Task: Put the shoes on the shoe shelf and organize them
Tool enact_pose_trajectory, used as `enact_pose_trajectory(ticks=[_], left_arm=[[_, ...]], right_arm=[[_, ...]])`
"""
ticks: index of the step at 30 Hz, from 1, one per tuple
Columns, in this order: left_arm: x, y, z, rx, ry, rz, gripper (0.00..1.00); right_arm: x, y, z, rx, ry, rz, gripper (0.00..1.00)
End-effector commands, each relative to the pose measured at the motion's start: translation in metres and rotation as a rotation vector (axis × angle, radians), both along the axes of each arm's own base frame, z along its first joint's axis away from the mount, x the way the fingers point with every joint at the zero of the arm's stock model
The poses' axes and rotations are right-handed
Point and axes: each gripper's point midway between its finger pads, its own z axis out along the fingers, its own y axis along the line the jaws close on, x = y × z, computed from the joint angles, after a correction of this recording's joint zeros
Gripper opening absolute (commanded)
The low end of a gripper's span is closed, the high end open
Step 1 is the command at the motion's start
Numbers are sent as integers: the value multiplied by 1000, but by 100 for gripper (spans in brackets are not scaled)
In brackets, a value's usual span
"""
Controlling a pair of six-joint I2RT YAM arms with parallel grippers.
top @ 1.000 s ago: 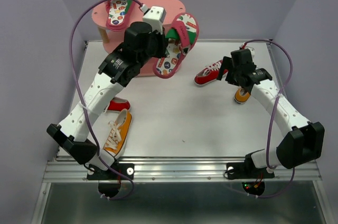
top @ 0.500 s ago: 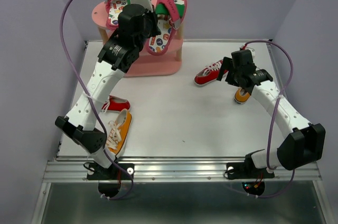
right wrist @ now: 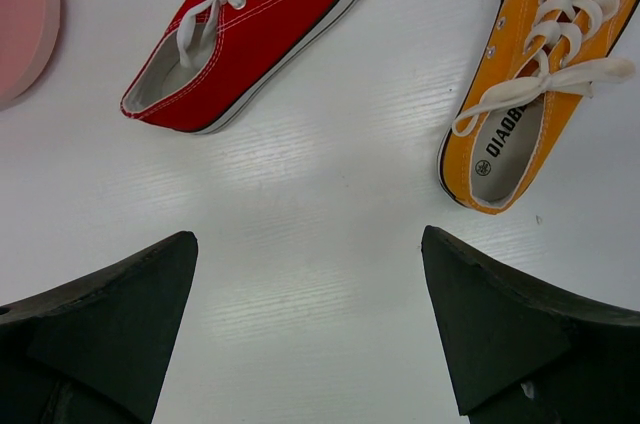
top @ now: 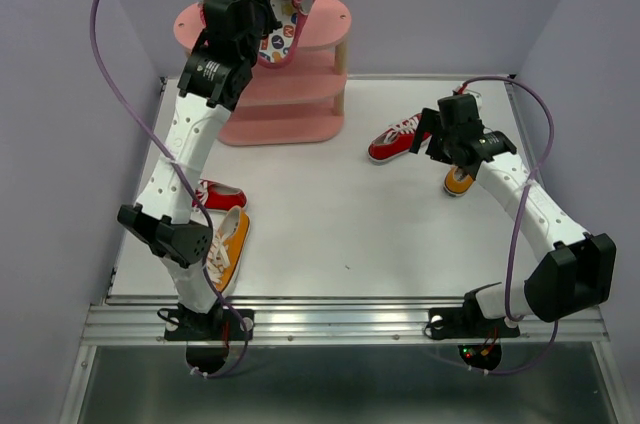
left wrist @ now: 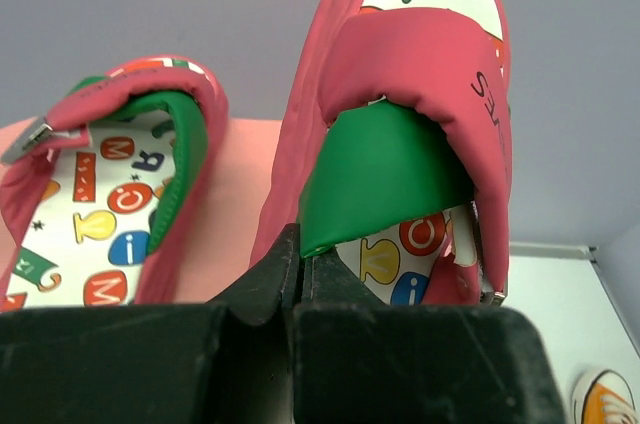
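**Left fingers hold one flip-flop above the shelf top; right fingers wide open over the bench**

- Bench [top: 330, 214], near left: left orange sneaker [top: 228, 244] lies just behind the left arm's elbow, laces up. Left red sneaker [top: 222, 194] sits just beyond it, partly hidden by the arm.
- Mid right: right fingers [top: 438, 139] hang spread wide above bare bench, gripping nothing. In the wrist view the right red sneaker [right wrist: 250, 34] lies ahead toward one side and the right orange sneaker [right wrist: 530, 74] toward the other, well apart, neither touched.
- Far left: shoe shelf [top: 300, 114] stands upright at the back of the bench. The lower boards that show carry no shoes.
- Above its top board: left fingers [left wrist: 292, 279] are pinched fully shut on the green strap lining of the held flip-flop [left wrist: 400, 94]. It is raised off the board and tilted.
- Second flip-flop [left wrist: 110, 194] lies beside it on the pink top board, insole up. From overhead the arm mostly hides it.
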Motion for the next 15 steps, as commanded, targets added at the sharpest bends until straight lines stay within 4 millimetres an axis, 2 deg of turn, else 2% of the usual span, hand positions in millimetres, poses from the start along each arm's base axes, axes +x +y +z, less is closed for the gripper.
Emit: enact_pose_trajectory(ticks=[1,4,8,15], left_arm=[[-7,20,77,-135,-219,6,0],[6,25,73,-148,-217,-4,0],[25,27,54,-175,-170,-23,0],[41,23,31,-190,-131,-17,0]], right_arm=[[4,0,5,20,-32,-7,99],[4,0,5,18,-32,-7,99],[3,-1,4,13,-29,-7,99],[4,0,4,17,-29,-3,99]])
